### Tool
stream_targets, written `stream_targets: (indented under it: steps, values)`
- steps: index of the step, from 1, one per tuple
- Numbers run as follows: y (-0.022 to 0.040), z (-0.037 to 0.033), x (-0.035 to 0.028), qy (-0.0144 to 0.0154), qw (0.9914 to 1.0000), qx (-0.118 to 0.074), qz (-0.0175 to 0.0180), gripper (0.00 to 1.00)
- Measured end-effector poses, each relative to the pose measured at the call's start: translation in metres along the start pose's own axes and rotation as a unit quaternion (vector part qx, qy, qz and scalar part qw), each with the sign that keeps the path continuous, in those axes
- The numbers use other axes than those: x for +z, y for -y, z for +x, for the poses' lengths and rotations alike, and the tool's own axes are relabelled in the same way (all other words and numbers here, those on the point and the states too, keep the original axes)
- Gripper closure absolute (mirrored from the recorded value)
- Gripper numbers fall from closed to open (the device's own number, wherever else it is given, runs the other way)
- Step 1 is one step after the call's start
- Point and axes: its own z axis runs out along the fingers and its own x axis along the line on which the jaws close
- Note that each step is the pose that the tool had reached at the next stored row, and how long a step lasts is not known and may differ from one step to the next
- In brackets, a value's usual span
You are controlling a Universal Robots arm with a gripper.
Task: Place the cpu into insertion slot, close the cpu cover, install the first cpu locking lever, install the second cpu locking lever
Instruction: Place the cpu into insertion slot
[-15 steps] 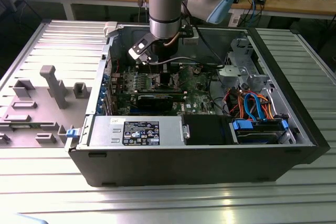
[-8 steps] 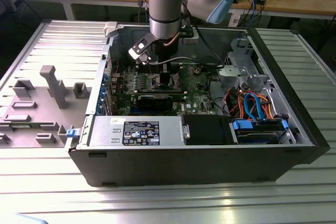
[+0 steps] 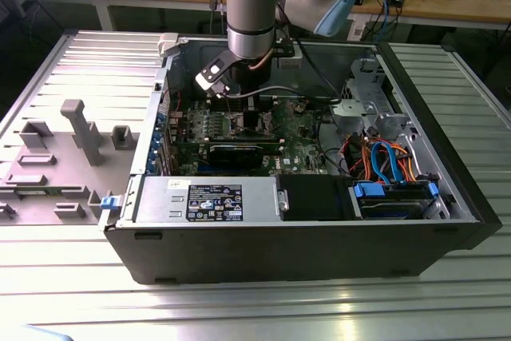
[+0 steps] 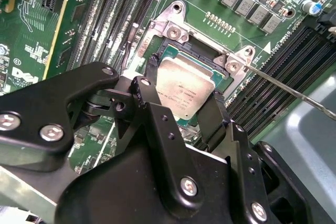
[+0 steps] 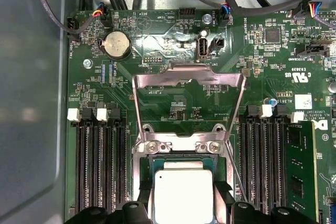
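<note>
Within the computer case (image 3: 303, 253), fingers (image 4: 210, 114) grip the cpu (image 4: 185, 88), seemingly resting in the insertion slot (image 4: 193, 51).

Silver cpu (image 5: 182, 192) sits in the insertion slot (image 4: 198, 52), cpu cover (image 5: 189, 75) flipped open.

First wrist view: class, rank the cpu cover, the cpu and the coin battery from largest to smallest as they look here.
1. cpu cover, swung open, the widest outline.
2. cpu, partly cut off by the picture's edge, yet clearly smaller than the cover.
3. coin battery, smallest by far.
</note>
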Motion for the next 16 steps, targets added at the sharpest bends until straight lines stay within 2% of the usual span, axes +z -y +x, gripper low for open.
stream_targets:
  steps: [16]
  values:
    - [0.0000, 0.0001, 0.0012, -0.0001, 1.00000, 0.000, -0.0001, 0.45]
